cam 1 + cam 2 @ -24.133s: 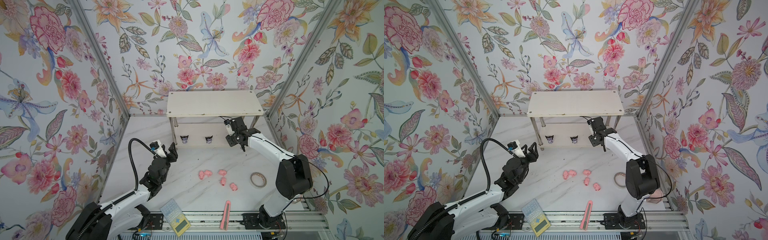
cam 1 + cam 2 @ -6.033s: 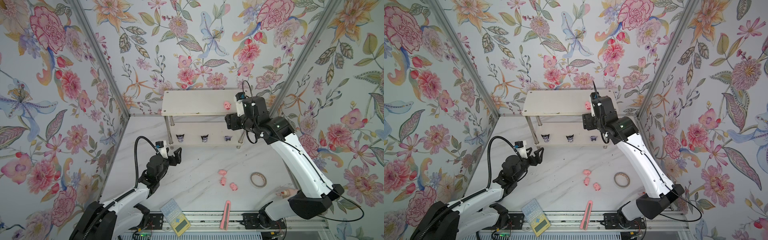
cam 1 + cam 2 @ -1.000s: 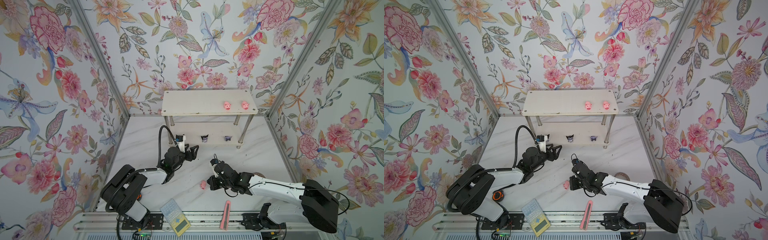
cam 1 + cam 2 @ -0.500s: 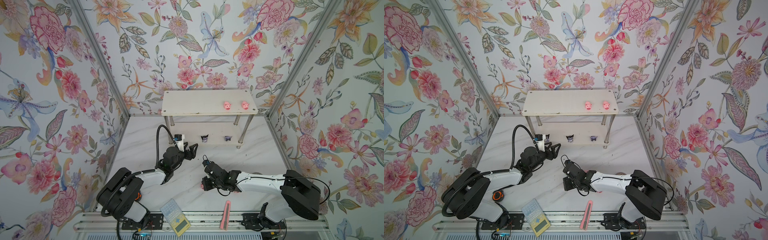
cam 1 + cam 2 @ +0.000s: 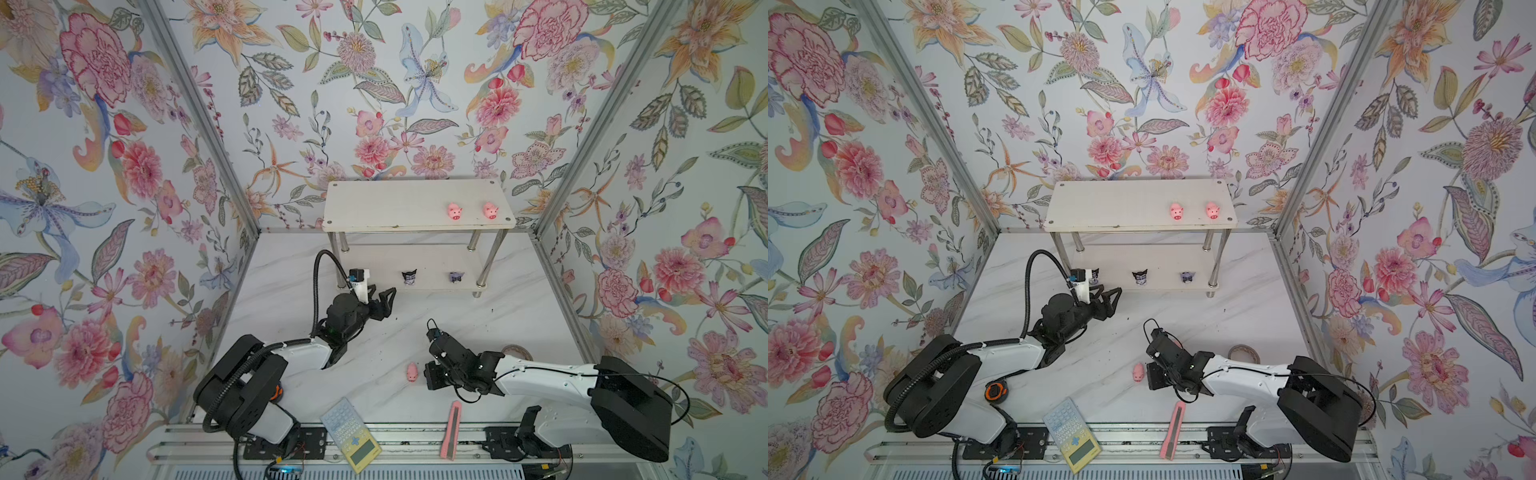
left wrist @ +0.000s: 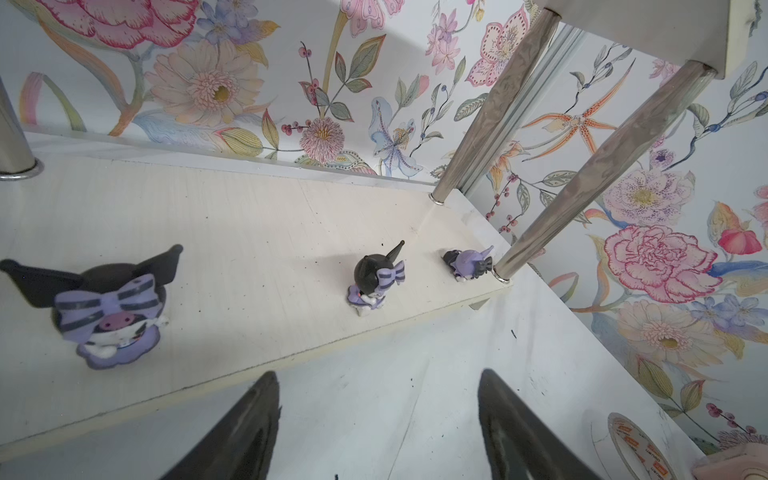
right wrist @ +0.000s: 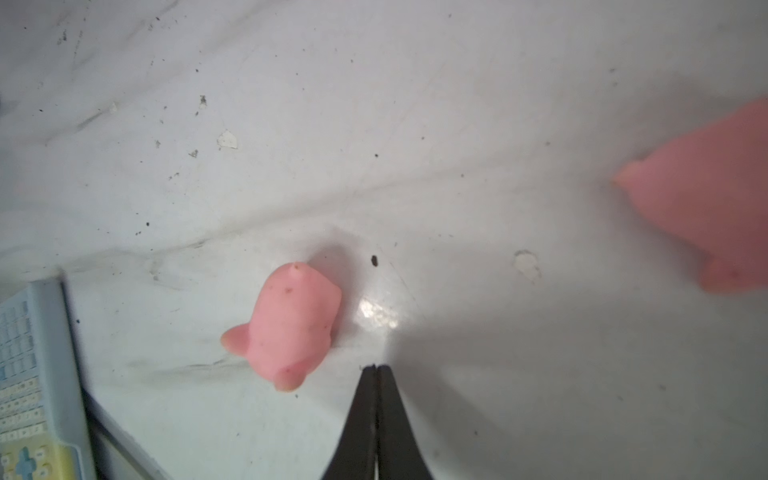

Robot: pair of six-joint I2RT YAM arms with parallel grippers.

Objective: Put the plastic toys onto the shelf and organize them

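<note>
1. My right gripper (image 7: 376, 368) is clenched, tips pressed together with nothing between them. In both top views it lies low on the white floor, lower centre of the frame.
2. Just left of it, apart from the tips, one pig (image 5: 412, 371) lies on bare floor. A second pig (image 7: 706, 199) shows in the right wrist view, blurred and close to the arm.
3. Room around that pig: open floor above and to the left. The calculator (image 5: 351, 434) hangs over the front rail to its lower left, the knife (image 5: 452, 430) to its lower right. A tape roll (image 5: 1244, 353) sits behind my right arm.
4. My left gripper (image 5: 384, 297) is spread and empty, just short of the front edge of the shelf (image 5: 407, 203), by its front left leg.
5. On the lower board three figurines stand in a row near the front edge: left figurine (image 6: 110, 307), middle figurine (image 6: 376, 278), right figurine (image 6: 469, 264), the last beside the front right leg.
6. Two pigs (image 5: 455, 211) stand side by side at the right end of the top board, whose left end is free.
7. Half a second ago the right gripper sat over the floor pig. It has drawn back rightward, and the left arm has held its place.
</note>
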